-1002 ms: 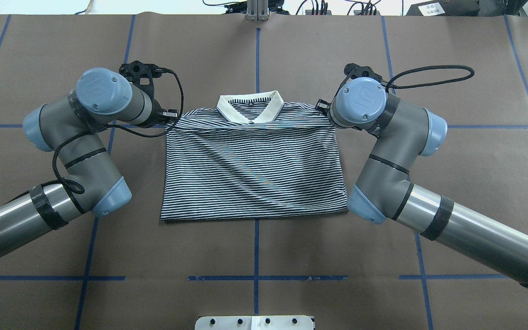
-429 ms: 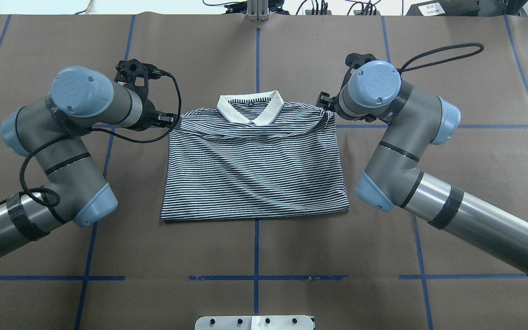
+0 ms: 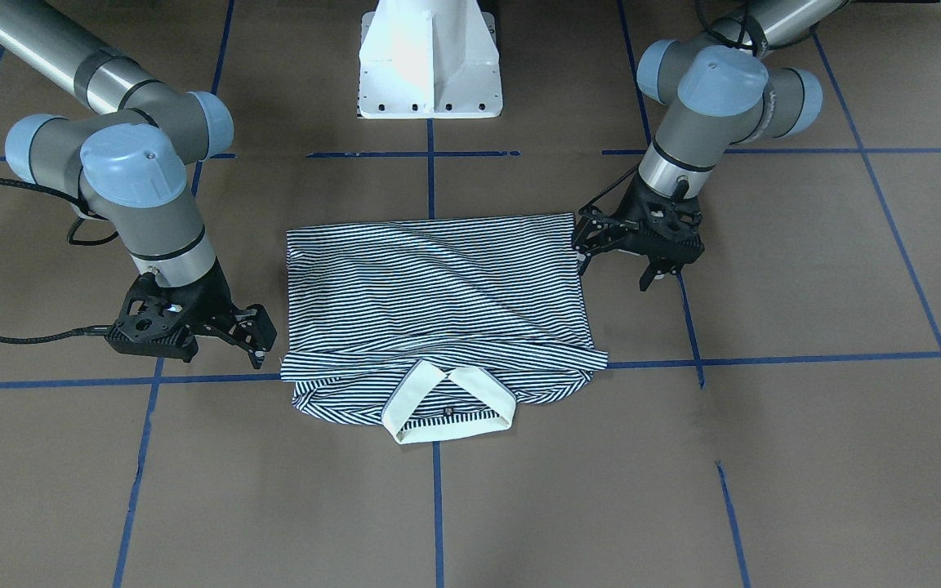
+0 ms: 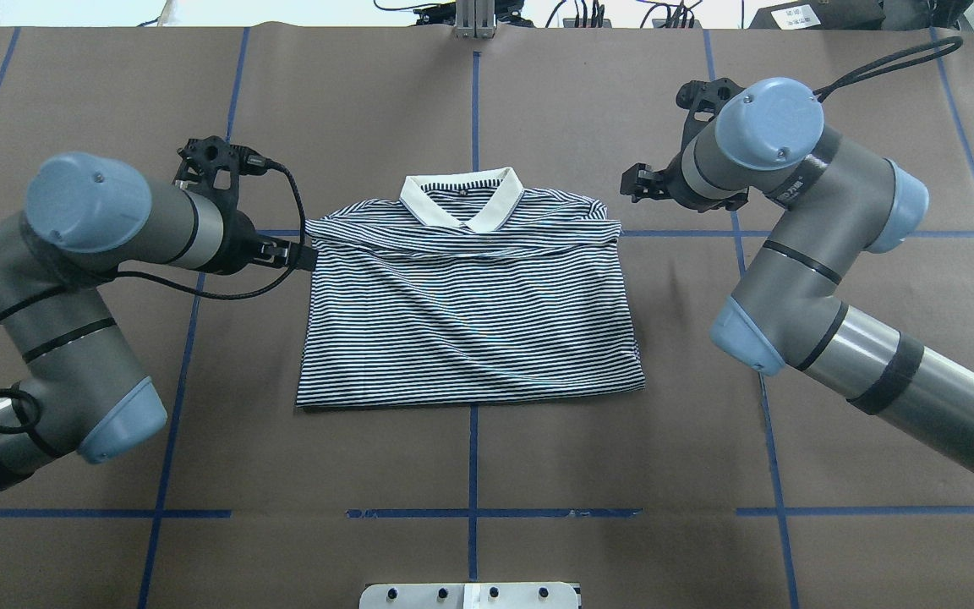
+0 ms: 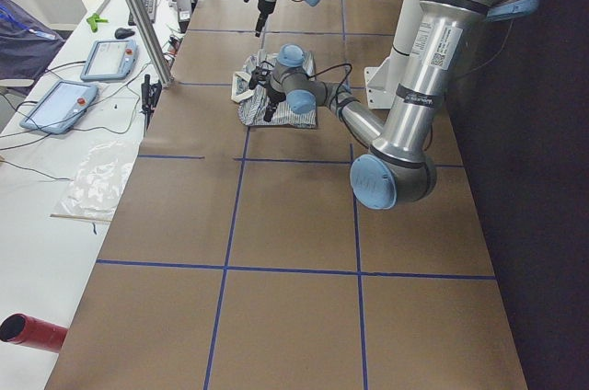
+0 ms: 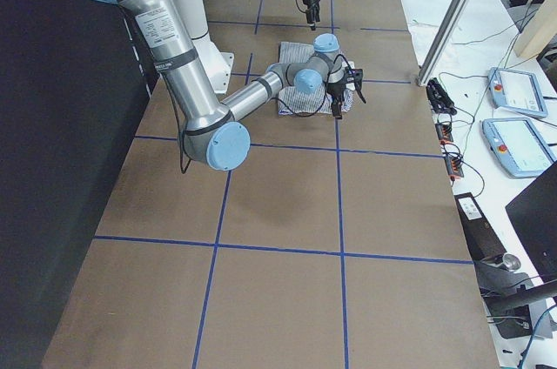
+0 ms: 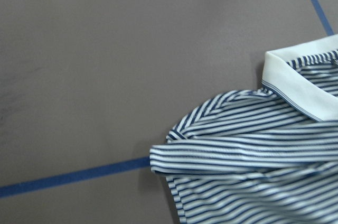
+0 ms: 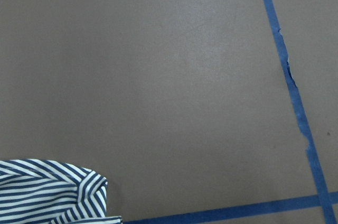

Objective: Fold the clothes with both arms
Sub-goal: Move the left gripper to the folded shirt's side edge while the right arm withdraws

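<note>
1. Front-facing: the folded polo shirt (image 3: 438,286) lies flat in the middle of the bench (image 3: 764,457). Its long axis runs crosswise and its collar (image 3: 483,392) points away from the robot.
2. Same view: the left tool (image 3: 614,274), fingers apart, hangs just beside one shirt edge. The right tool (image 3: 262,347), also parted, sits low near the other edge.
3. Overhead: the left arm (image 4: 56,338) and right arm (image 4: 791,279) are bent, wrists turned inward toward the shirt's shoulders.
4. Wrist views: parts of the shirt and blue tape lines (image 8: 296,102) show.

Even overhead light, soft shadows
</note>
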{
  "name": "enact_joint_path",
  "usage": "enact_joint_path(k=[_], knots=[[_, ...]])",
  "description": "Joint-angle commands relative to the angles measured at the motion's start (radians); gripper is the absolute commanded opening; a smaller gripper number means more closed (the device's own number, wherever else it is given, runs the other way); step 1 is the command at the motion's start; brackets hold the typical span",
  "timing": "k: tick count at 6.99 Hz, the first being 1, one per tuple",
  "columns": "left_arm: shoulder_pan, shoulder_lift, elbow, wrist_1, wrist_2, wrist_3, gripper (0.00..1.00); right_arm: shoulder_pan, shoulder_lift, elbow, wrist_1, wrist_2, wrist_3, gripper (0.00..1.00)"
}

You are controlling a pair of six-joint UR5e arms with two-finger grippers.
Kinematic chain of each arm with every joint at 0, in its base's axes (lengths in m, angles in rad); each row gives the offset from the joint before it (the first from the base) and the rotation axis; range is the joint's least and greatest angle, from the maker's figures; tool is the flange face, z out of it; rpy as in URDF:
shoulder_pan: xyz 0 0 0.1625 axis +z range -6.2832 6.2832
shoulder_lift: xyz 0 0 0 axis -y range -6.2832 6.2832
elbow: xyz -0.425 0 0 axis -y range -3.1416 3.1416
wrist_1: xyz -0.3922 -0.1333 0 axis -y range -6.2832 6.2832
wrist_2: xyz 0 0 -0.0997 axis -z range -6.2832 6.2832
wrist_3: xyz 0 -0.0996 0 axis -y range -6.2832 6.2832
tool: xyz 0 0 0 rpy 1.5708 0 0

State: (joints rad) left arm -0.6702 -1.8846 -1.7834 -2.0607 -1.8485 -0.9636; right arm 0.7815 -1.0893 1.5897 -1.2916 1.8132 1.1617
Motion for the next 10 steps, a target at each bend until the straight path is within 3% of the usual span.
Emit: enact_joint_path(k=[1,2,4,10], knots=[[0.05,0.058,-0.025,-0.067,0.002,-0.079,1.0,0.018,-0.007,0.007,0.0,0.02,-0.03,1.0],[0.09,0.059,-0.027,-0.068,0.009,-0.152,0.99,0.034,-0.009,0.007,0.0,0.047,-0.049,1.0],[0.18,0.076,-0.027,-0.116,0.058,-0.342,0.64,0.039,-0.007,0.009,0.0,0.055,-0.057,1.0],[0.244,0.104,-0.027,-0.114,0.115,-0.376,0.58,0.044,-0.012,0.007,0.0,0.054,-0.057,1.0]])
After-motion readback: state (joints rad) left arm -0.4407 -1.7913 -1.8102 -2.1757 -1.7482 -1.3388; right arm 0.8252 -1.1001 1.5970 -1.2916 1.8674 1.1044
